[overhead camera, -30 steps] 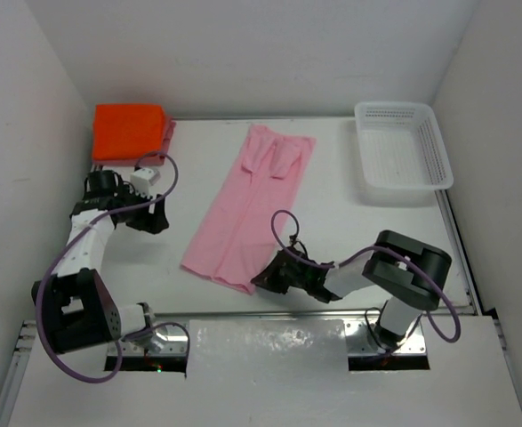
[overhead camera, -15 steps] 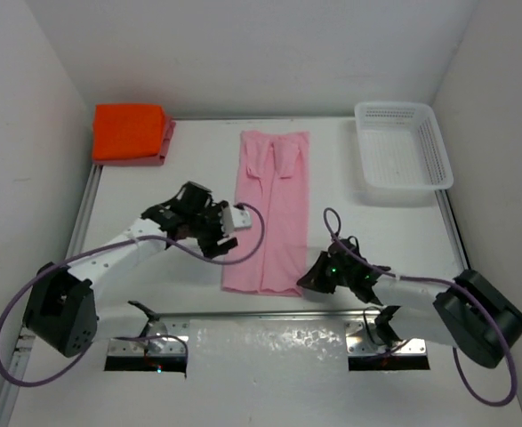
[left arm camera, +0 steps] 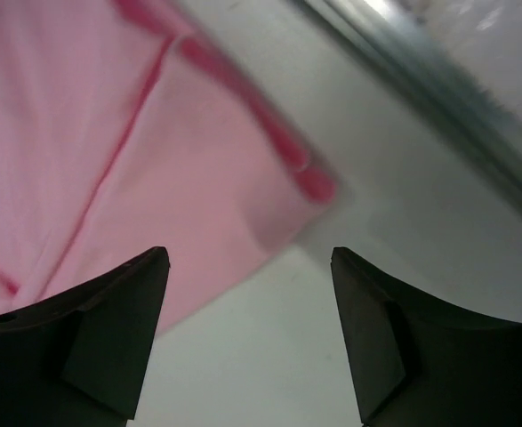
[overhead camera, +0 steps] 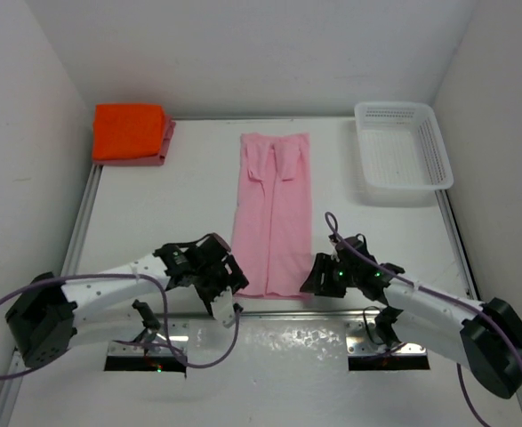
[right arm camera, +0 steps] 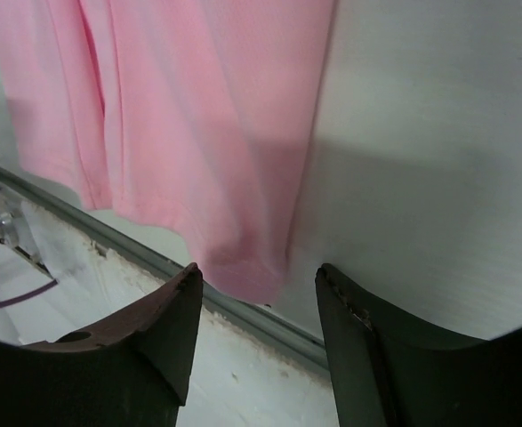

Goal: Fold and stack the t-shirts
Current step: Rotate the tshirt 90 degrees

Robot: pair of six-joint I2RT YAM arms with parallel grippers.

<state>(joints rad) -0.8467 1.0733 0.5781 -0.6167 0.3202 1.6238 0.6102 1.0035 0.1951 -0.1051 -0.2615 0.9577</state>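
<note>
Table [overhead camera: 154, 213], both arms [overhead camera: 109, 283] [overhead camera: 429, 307] low, jaws parted flanking pink t-shirt [overhead camera: 274, 205] hem

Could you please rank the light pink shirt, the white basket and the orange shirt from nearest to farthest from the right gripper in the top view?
1. Light pink cloth t-shirt, flat beside the right gripper, on its left.
2. White perforated plastic basket, far right corner.
3. Bright orange folded cloth t-shirt, far left corner.

Pink shirt [left arm camera: 109, 133]: blurred, cut off by the left wrist view's top and left edges. Rose-red shirt [overhead camera: 164, 151]: mostly hidden under the orange shirt [overhead camera: 129, 132].
</note>
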